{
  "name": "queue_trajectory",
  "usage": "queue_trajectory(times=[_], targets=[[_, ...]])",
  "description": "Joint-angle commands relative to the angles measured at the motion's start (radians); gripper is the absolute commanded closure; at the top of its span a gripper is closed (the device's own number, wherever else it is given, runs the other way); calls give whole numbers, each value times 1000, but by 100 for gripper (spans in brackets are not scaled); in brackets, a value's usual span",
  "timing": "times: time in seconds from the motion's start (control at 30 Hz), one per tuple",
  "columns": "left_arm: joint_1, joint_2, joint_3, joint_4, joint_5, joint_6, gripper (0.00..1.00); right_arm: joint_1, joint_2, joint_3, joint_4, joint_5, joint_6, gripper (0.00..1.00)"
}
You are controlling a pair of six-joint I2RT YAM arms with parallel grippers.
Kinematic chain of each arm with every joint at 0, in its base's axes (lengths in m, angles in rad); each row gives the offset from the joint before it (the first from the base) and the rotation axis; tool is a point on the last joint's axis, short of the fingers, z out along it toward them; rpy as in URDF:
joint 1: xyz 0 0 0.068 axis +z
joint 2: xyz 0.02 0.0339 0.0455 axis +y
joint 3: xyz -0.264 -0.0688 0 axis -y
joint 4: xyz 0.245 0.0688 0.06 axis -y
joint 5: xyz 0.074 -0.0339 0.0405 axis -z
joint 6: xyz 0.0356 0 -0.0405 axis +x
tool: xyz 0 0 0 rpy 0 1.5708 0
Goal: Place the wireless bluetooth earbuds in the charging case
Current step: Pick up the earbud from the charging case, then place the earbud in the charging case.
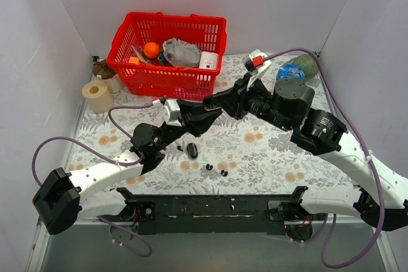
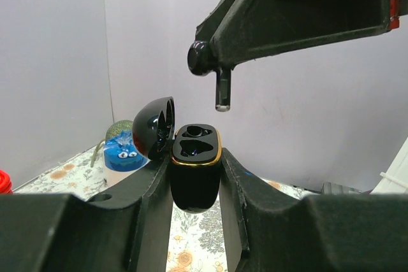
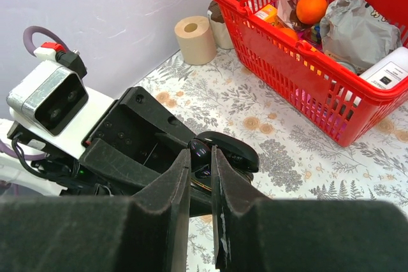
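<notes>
My left gripper (image 1: pixel 194 122) is shut on the black charging case (image 2: pixel 194 179), holding it upright above the table. Its gold-rimmed top faces up, the lid (image 2: pixel 155 127) is swung open to the left, and both sockets (image 2: pixel 194 148) look empty. My right gripper (image 1: pixel 209 102) is shut on one small black earbud (image 2: pixel 203 58). The earbud's stem (image 2: pixel 222 90) points down, a little above and right of the case. In the right wrist view the earbud (image 3: pixel 201 150) sits between the fingertips, over the case lid (image 3: pixel 231 148). Two tiny black bits (image 1: pixel 209 167) (image 1: pixel 224 173) lie on the table.
A larger black rounded piece (image 1: pixel 192 151) and a small bit (image 1: pixel 180 148) lie below the grippers. A red basket (image 1: pixel 167 46) of items stands at the back. A paper roll (image 1: pixel 97 97) is at back left and a blue-green tub (image 1: pixel 299 67) at back right.
</notes>
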Motion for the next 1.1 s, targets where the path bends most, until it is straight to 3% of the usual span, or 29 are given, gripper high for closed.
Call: queue_trajectory(times=[0.0, 0.63, 1.07], targets=[[0, -4, 6, -3, 11, 15, 100, 1, 23, 52, -3, -37, -26, 99], [0, -15, 22, -28, 22, 15, 100, 4, 43, 44, -23, -3, -76, 99], [0, 13, 89, -123, 5, -28, 100, 53, -23, -5, 102, 130, -202, 99]])
